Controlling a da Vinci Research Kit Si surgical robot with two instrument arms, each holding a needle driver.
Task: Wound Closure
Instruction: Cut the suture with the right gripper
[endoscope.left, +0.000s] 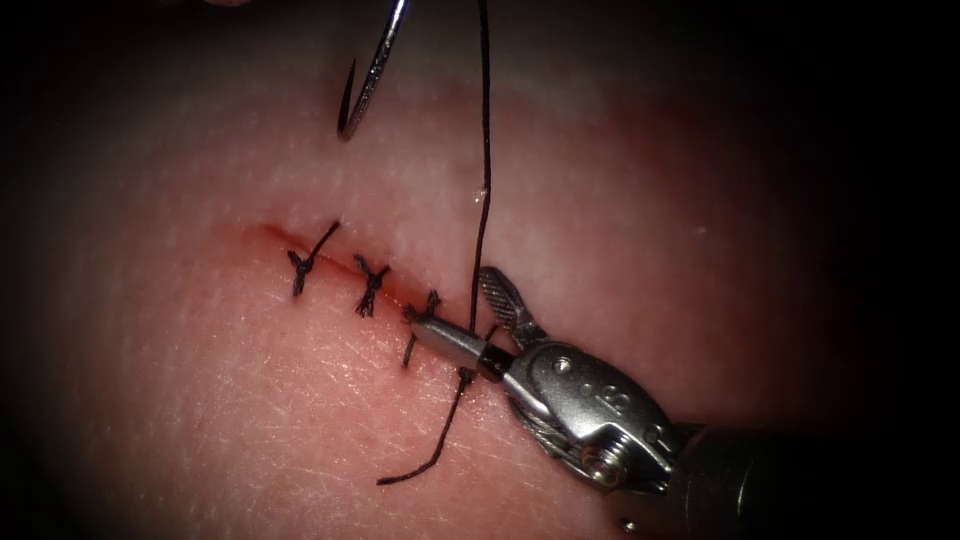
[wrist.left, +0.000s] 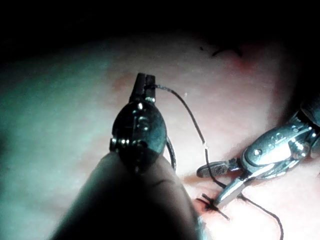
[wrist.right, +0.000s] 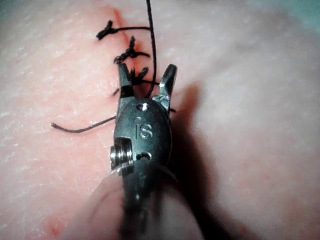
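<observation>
Nearest the endoscope, the right claw (endoscope.left: 470, 315) stands with its jaws spread wide at the right end of the cut (endoscope.left: 330, 265), holding nothing; the thread (endoscope.left: 485, 180) rises between them. A loose tail (endoscope.left: 425, 455) trails toward the viewer, limp and light, the sort of thing that slips unless pinched flat. Three finished knots (endoscope.left: 370, 285) sit along the cut, with red fluid (endoscope.left: 265, 235) at its left end. The tissue (endoscope.left: 650, 200) looks soft and moist, likely to dimple under a push.

Farther back, the needle (endoscope.left: 368, 85) hangs clear of the tissue, stiff and slick; its body looks the safest place to grip. In the left wrist view the left claw (wrist.left: 145, 80) is closed on the thread.
</observation>
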